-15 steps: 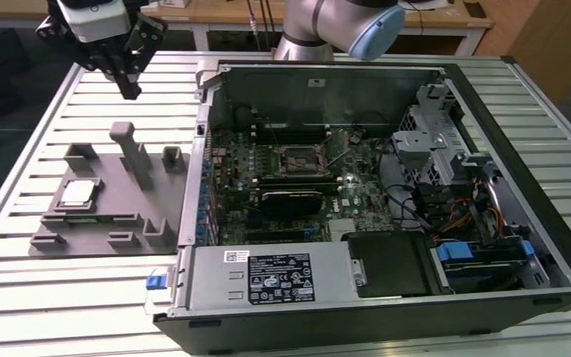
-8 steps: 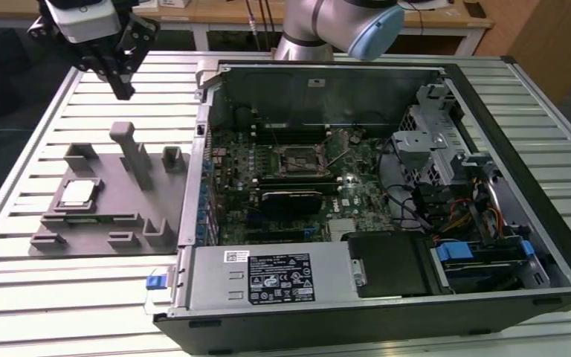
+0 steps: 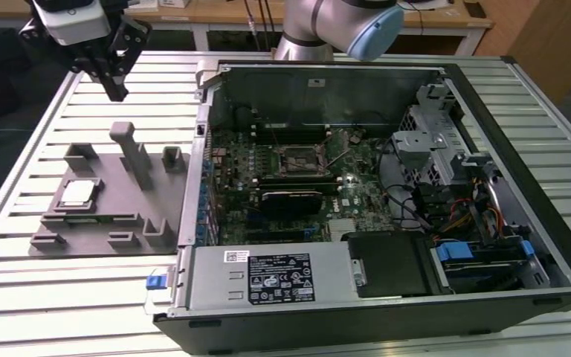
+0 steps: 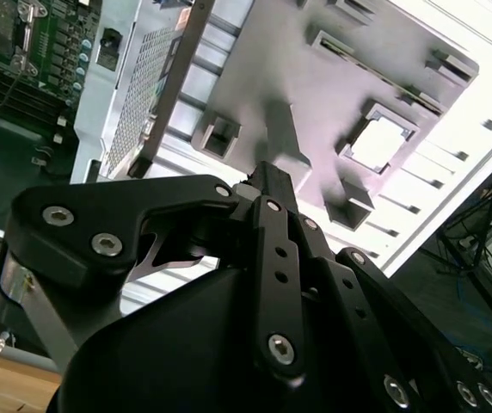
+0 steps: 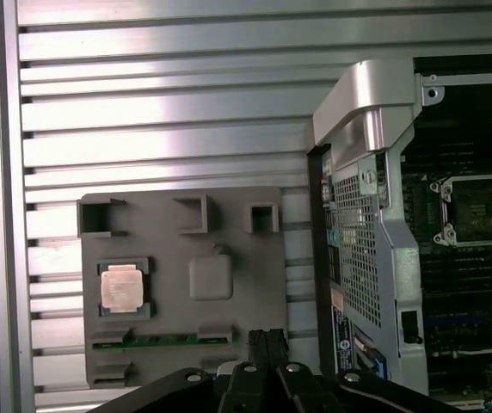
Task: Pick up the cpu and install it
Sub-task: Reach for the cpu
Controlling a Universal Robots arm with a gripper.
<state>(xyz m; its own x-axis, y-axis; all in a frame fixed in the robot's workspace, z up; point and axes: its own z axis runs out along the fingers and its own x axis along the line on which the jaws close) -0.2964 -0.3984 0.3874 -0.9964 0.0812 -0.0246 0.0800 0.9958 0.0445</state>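
Note:
The cpu (image 3: pixel 77 193) is a small silvery square chip lying flat in a recess of the grey plastic fixture (image 3: pixel 117 223), on the exterior view's left. My gripper (image 3: pixel 117 91) hangs well above the table, over the fixture near its tall post and apart from the chip, its fingers closed together on nothing. In the first wrist view the cpu (image 5: pixel 123 286) sits off to one side of the fingertips (image 5: pixel 266 338). The second wrist view has the cpu (image 4: pixel 382 142) beyond the joined gripper (image 4: pixel 272 176). The dark socket (image 3: pixel 300 158) lies on the motherboard in the open computer case (image 3: pixel 553 245).
The fixture carries a tall upright post (image 3: pixel 131 152), several low blocks and a green memory stick (image 5: pixel 160 342). Its case-side edge lies close to the case's metal wall (image 3: pixel 198 149). Everything rests on a slatted metal table (image 3: pixel 27 312). Drive cages and cables (image 3: pixel 444 171) fill the case's right side.

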